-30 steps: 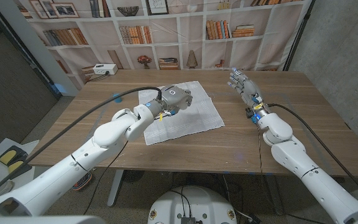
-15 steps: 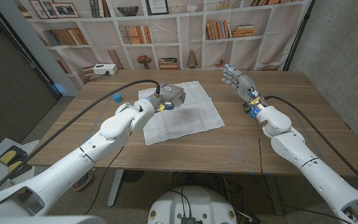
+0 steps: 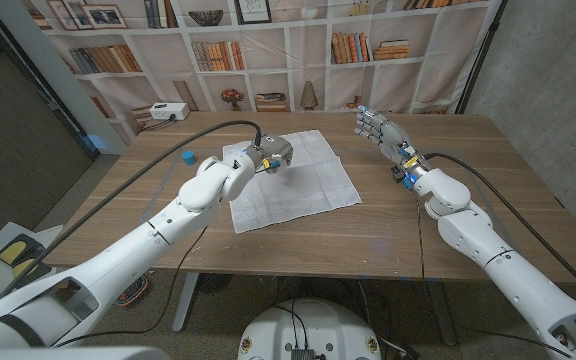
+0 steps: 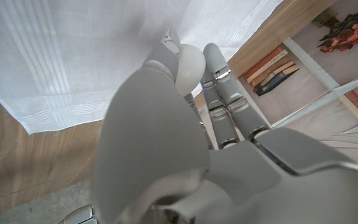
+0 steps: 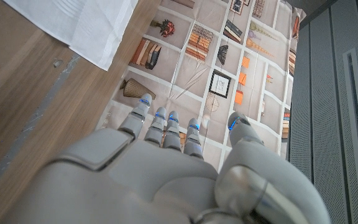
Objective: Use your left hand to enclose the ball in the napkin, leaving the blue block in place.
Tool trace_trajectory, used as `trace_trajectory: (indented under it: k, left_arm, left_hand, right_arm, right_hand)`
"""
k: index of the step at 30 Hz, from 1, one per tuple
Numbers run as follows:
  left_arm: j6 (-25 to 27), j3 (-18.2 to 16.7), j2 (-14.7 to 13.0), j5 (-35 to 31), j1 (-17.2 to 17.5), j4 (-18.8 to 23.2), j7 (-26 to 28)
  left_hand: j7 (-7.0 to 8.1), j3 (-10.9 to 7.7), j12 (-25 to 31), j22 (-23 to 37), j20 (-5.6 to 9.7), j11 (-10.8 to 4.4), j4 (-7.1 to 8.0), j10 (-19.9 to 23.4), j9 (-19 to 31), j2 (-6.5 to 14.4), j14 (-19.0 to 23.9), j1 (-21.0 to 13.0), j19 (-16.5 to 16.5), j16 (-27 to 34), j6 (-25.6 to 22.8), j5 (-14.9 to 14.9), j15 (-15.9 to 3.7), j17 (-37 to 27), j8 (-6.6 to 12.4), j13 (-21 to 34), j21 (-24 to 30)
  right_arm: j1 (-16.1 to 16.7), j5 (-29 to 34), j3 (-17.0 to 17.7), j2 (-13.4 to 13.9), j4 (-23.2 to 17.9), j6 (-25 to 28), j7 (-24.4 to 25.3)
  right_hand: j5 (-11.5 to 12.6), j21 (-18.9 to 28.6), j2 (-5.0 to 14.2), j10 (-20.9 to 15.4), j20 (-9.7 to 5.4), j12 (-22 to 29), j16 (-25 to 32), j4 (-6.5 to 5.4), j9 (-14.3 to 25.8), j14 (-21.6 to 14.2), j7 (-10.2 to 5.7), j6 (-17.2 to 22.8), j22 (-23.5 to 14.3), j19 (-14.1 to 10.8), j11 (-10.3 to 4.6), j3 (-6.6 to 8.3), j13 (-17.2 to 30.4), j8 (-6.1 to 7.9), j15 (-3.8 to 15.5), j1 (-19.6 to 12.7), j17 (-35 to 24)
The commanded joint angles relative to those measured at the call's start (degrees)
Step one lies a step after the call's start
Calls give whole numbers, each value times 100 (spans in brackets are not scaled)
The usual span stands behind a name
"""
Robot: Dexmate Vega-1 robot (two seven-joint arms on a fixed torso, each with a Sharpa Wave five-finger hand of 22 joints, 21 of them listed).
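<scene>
My left hand (image 3: pixel 271 158) has drawn back toward the napkin's (image 3: pixel 298 190) far left corner since a second ago, when it stood nearer the cloth's middle; it hangs over the cloth well in from that corner now. In my left wrist view a white ball (image 4: pixel 191 65) sits pinched between my thumb and fingers (image 4: pixel 219 87), so I record this hand as grasping the ball, above the napkin (image 4: pixel 73 56). My right hand (image 3: pixel 380 130) has moved inward and slightly away from me; it stands raised right of the napkin, fingers (image 5: pixel 166 127) spread, holding nothing. The blue block (image 3: pixel 188 157) rests on the table (image 3: pixel 468 170) well to my left hand's left, off the napkin, unchanged. The napkin lies spread flat on the wooden table. Behind the table hangs a backdrop printed with bookshelves (image 3: pixel 298 50).
</scene>
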State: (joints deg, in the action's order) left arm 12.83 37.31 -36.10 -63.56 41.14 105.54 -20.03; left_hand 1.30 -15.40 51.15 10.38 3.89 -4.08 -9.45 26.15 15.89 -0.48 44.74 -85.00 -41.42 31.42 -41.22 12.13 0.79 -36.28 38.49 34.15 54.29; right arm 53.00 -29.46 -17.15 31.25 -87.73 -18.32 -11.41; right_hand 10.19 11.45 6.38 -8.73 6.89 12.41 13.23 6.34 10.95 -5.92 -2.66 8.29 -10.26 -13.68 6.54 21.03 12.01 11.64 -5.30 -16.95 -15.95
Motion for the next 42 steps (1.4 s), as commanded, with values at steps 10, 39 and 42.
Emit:
trace_trajectory:
  k: [10, 39, 42]
  left_arm:
    - [342, 843, 512, 110, -837, -1314, -73]
    - [707, 1448, 371, -929, -1158, -1196, -952]
    - [675, 1333, 318, -865, -1111, -1012, -1023]
  left_hand:
    - [-507, -63, 46, 4, 637, -8, 19, 10, 43, 674, 660, -596, 52, -61, -540, 34, -1220, -28, 1, -5, 77]
    - [834, 426, -1998, -37, -711, -218, 506, -2239, -499, 447, -2163, 1724, 2825, -2104, 3185, -179, -714, 1286, -2496, -1565, -496]
    - [880, 537, -2119, -37, -733, -250, 591, -2299, -504, 357, -2433, 2020, 3054, -2117, 3319, -173, -617, 1363, -2597, -1658, -637]
  right_arm:
    - [-146, -91, 45, -7, 390, -95, -351]
    - [-165, -71, 74, -70, 397, -65, -277]
    - [-180, -45, 63, -71, 392, -51, -259]
  right_hand:
    - [1, 29, -15, -43, 22, 3, -13, 23, 0, -23, -18, 64, -10, 15, 16, -19, 16, -14, 5, 14, -3]
    - [3, 30, 1, -29, 28, -11, -9, 34, 0, -35, -19, 62, -10, 13, -32, -29, 17, -23, -4, 17, 12]
    - [3, 31, 4, -34, 29, -10, -5, 35, 0, -42, -21, 59, -10, 11, -25, -30, 17, -25, -11, 19, 13]
